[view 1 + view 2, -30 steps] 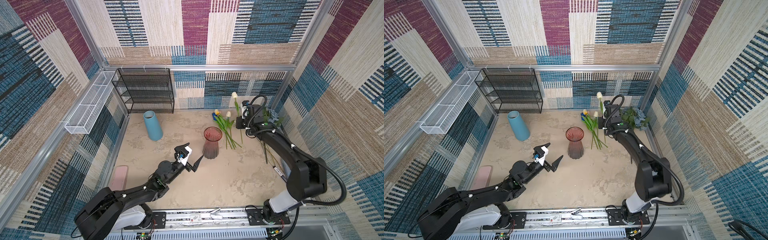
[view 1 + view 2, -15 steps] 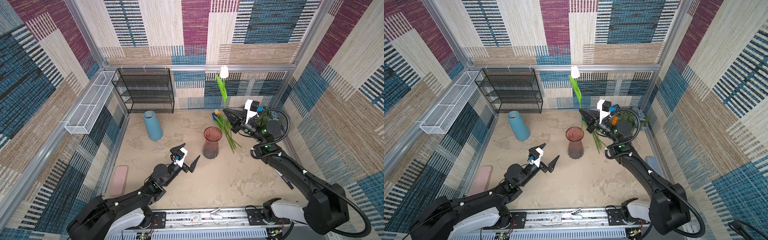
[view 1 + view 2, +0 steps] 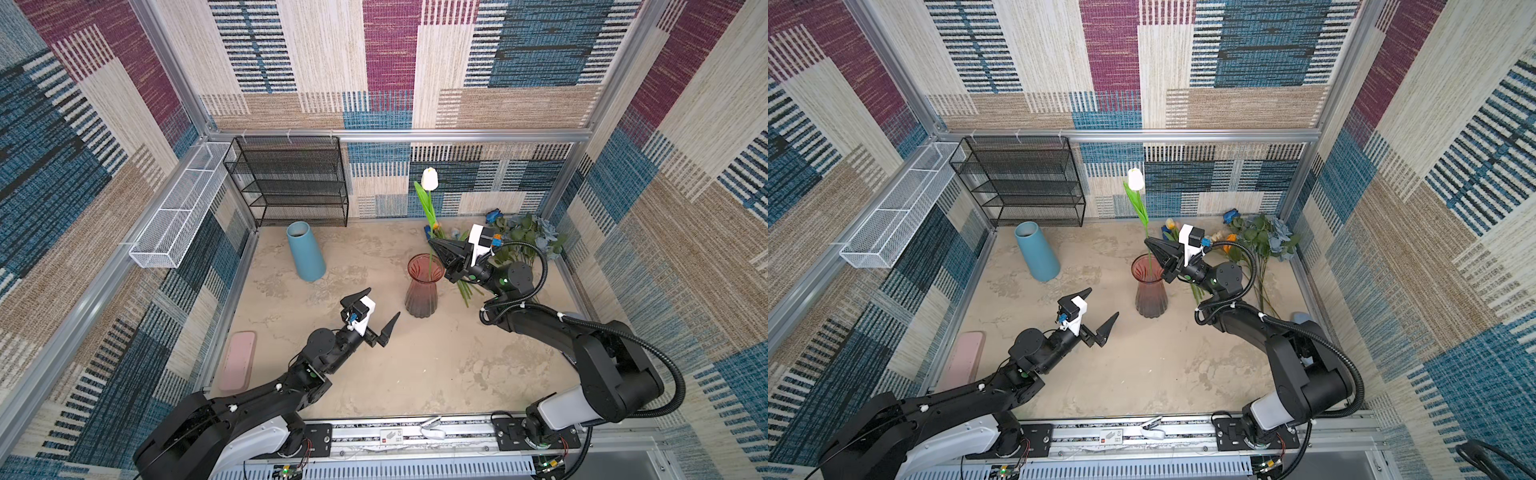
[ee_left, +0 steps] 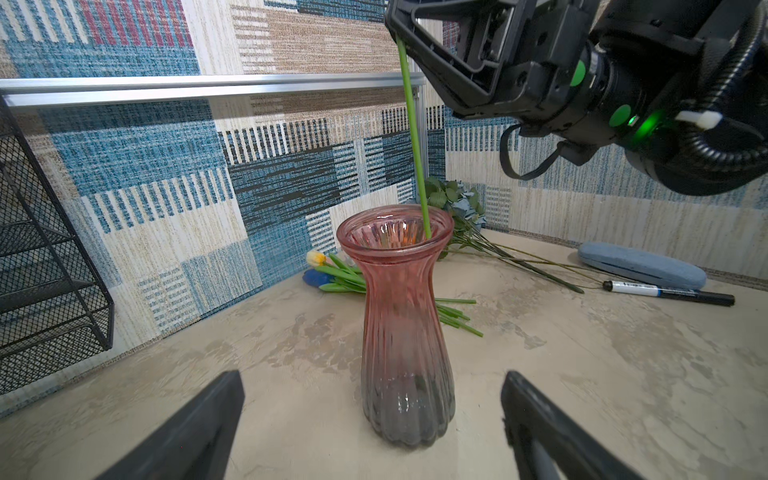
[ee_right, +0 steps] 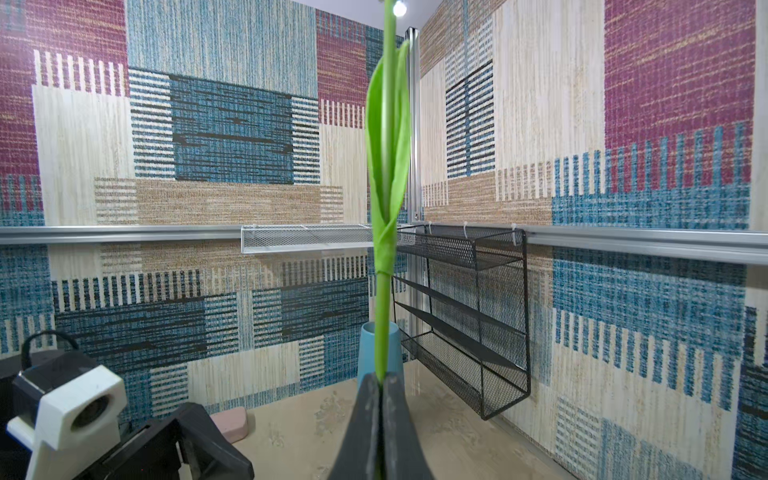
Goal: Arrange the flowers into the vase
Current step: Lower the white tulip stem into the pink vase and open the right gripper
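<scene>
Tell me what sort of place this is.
Probably a robot-training cell, not a home: patterned wall panels in an aluminium frame box in a table, and the left arm and right arm stand on a front rail.

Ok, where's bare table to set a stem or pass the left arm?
Bare: the stretch between the blue vase and the pink vase, and the front patch from that vase to the rail. Crowded: the right side, with loose flowers, a marker, a blue case.

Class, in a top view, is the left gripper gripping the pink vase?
No, the left gripper hangs open, short of the pink vase, with neither finger touching it.
</scene>
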